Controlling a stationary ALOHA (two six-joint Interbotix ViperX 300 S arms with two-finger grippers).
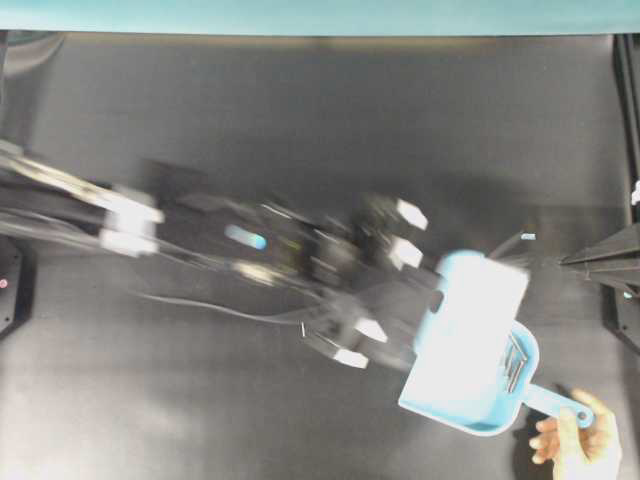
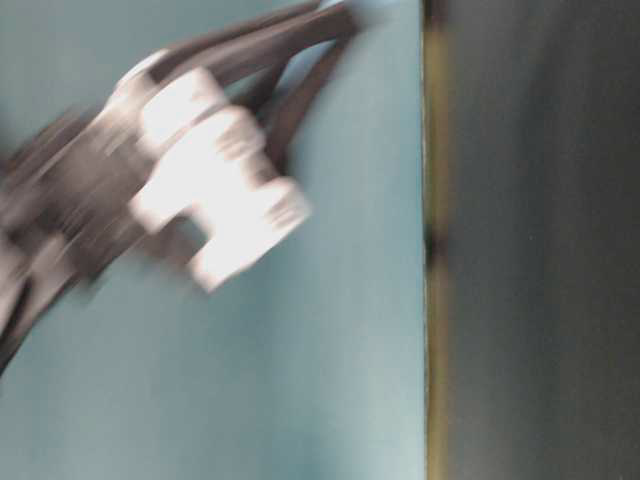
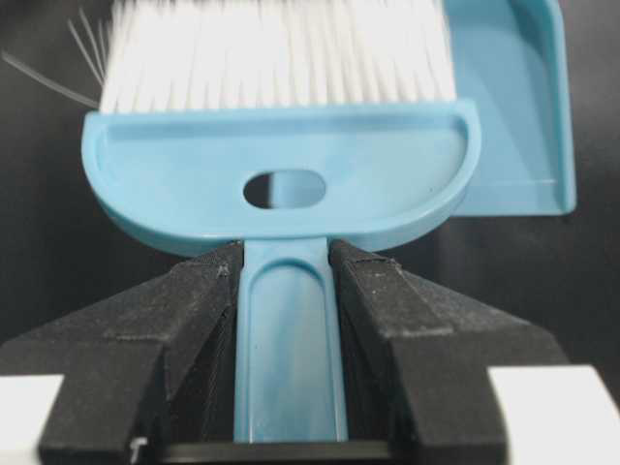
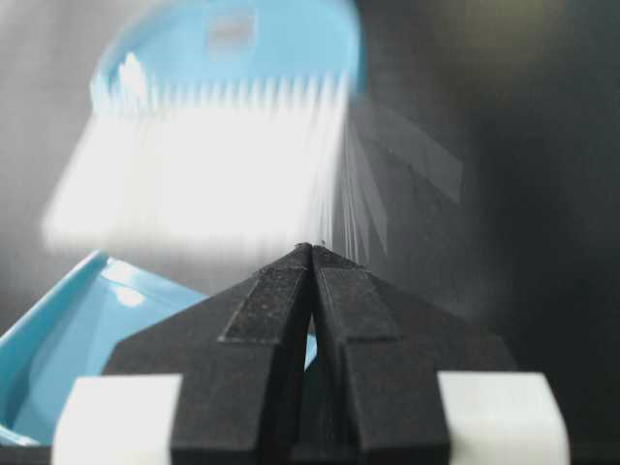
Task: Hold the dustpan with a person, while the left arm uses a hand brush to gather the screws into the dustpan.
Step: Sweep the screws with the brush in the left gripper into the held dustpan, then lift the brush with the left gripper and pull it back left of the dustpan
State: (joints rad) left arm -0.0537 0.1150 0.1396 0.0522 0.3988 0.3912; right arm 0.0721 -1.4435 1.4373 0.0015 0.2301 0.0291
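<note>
Overhead: light blue dustpan (image 1: 470, 400) at lower right, screws (image 1: 515, 362) inside, its handle held by the person (image 1: 580, 440); hand brush (image 1: 470, 315) over its mouth.

Left wrist: left gripper (image 3: 291, 291) clamps the brush handle.

Right wrist: right gripper (image 4: 312, 257) fingers pressed together, empty.

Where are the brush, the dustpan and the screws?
hand brush (image 3: 281, 160): left wrist view, blue head above the oval hole.
dustpan (image 1: 450, 395): overhead view, bare floor near its mouth.
screws (image 1: 515, 362): overhead view, middle of the cluster.
</note>
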